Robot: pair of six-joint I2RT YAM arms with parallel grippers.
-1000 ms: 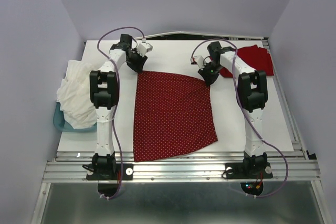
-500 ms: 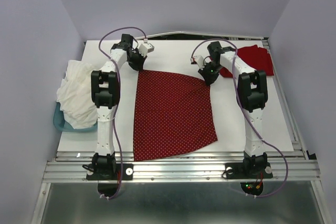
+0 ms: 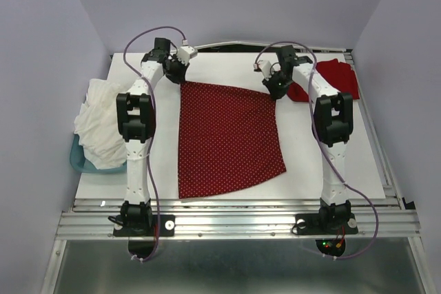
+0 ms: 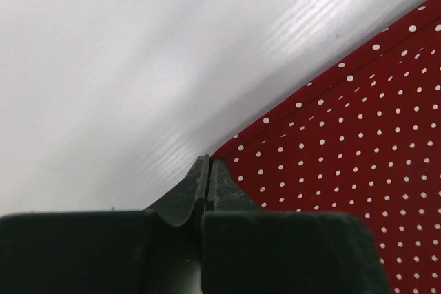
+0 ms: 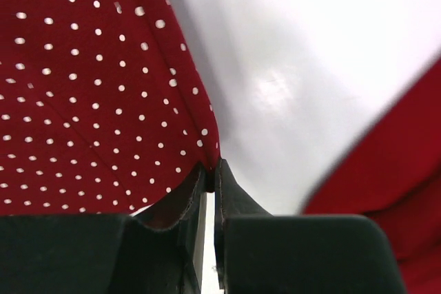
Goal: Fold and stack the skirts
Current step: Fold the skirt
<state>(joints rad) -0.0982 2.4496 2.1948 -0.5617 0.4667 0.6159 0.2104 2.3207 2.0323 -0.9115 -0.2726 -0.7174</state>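
Dark red, white-dotted skirt (image 3: 227,135) lies flat mid-frame, flaring downward; left jaws and right jaws pinch its upper corners.

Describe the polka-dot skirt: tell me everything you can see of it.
The polka-dot skirt is soft dark red cloth with tiny white dots. It lies spread out on the white table, narrow end far, flaring to a wide hem near the arm bases. The left gripper and right gripper are shut on its far corners.
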